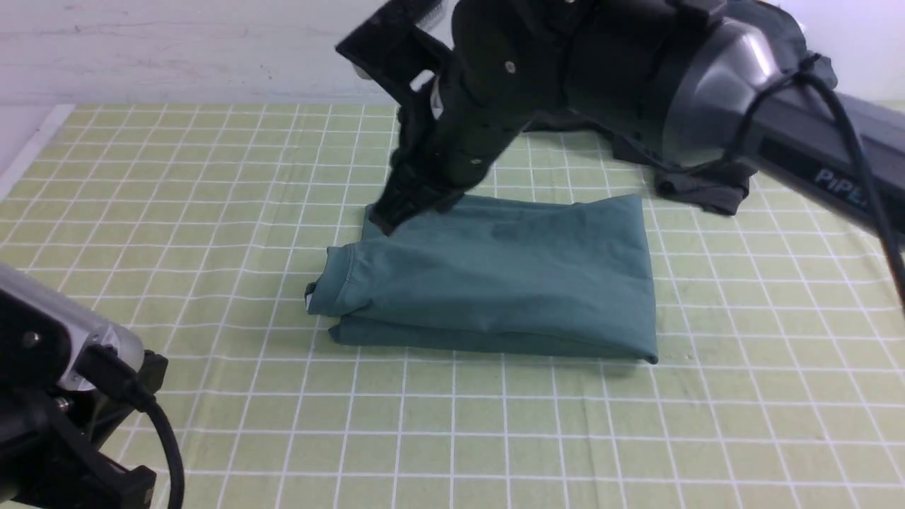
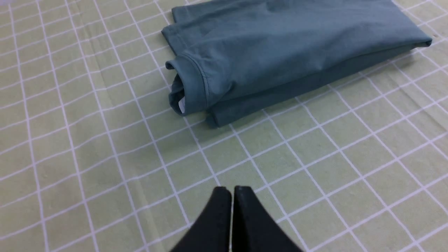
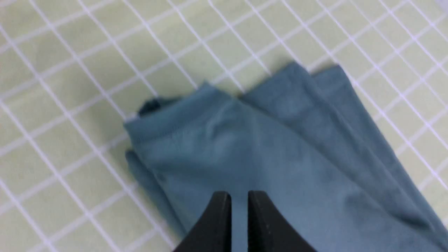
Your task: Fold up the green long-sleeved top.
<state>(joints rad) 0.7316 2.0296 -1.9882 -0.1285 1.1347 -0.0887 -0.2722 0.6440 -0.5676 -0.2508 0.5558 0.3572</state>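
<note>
The green long-sleeved top (image 1: 495,276) lies folded on the table (image 1: 177,198), its long axis going left to right. My right gripper (image 3: 239,194) is at its far left corner, jaws nearly together, empty above the cloth. The left gripper (image 2: 232,189), pressed together, hangs well apart.

On my screens the top (image 1: 495,276) reads as a plain teal-green, with a sliver of white label (image 2: 181,105) at its neck. The tablecloth (image 1: 212,212) is pale yellow-green, crossed by a white grid. The clothes (image 1: 700,187) at the back look charcoal. My right arm (image 1: 636,63) and left arm (image 1: 42,339) are black with silver-grey shells. The left gripper (image 2: 231,189) and right gripper (image 3: 239,193) are black.
</note>
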